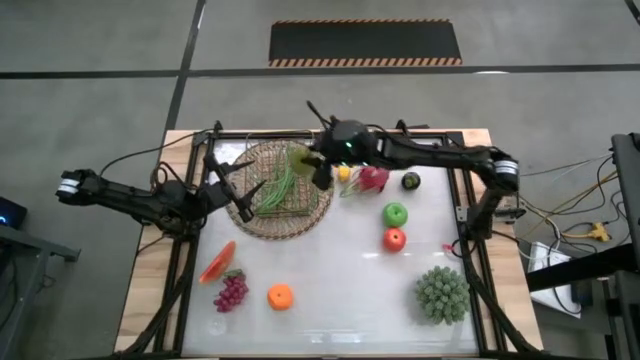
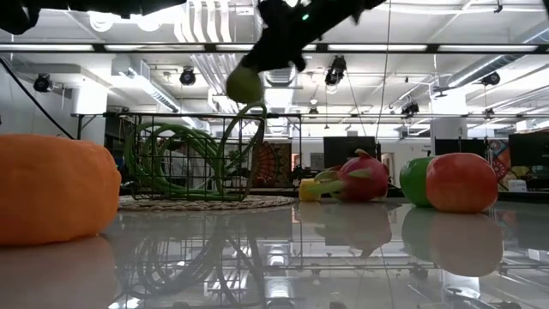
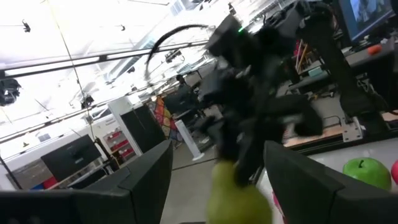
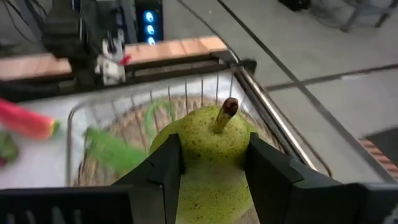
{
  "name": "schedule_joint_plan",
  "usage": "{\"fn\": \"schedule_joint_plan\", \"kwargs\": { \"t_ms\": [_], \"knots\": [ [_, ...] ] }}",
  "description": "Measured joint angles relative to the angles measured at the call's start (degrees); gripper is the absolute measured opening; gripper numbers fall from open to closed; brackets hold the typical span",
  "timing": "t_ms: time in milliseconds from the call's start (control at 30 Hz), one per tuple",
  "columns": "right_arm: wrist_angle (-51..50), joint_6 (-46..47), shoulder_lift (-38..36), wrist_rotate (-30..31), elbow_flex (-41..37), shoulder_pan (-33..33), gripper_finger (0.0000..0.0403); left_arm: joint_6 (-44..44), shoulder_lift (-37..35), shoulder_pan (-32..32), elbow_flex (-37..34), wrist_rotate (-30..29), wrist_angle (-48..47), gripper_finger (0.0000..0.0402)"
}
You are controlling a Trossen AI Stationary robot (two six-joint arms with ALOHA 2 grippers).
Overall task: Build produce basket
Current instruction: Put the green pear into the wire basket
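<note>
1. Over the far edge of the wicker basket (image 1: pixel 279 190), the right gripper (image 1: pixel 318 168) hangs in the air with its two fingers closed on a green pear (image 4: pixel 208 158), stem end showing between them in the right wrist view.
2. In the low view the pear (image 2: pixel 244 85) is well above the basket's wire frame, so the drop is too high to release from; a judged better move is to lower first.
3. Green beans (image 1: pixel 280 188) already lie across the weave. Aim for a bare patch beside them, since a round pear set on the pods would likely roll.
4. Keep clear of the wire rim on the way down; clipping it could shove the basket.
5. The left gripper (image 1: pixel 228 180) waits at the basket's left edge, fingers spread wide and holding nothing; it seems close enough to be worth avoiding.
6. Dragon fruit (image 1: pixel 372 179), green apple (image 1: pixel 396 213), red apple (image 1: pixel 394 239), orange (image 1: pixel 280 296) and grapes (image 1: pixel 231 291) remain on the table (image 1: pixel 330 280).
</note>
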Motion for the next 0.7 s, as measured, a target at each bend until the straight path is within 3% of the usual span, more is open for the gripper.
{"fn": "schedule_joint_plan", "kwargs": {
  "t_ms": [167,700],
  "knots": [
    [2.1,1.4,9.7,-5.5,9.9,-2.7,0.0130,0.0,-0.1,0.0,0.0,0.0,0.0,0.0235],
    [-0.4,6.0,35.4,-3.5,35.5,-5.0,0.0130,0.2,-0.5,0.0,0.0,0.0,-0.1,0.0235]
  ]
}}
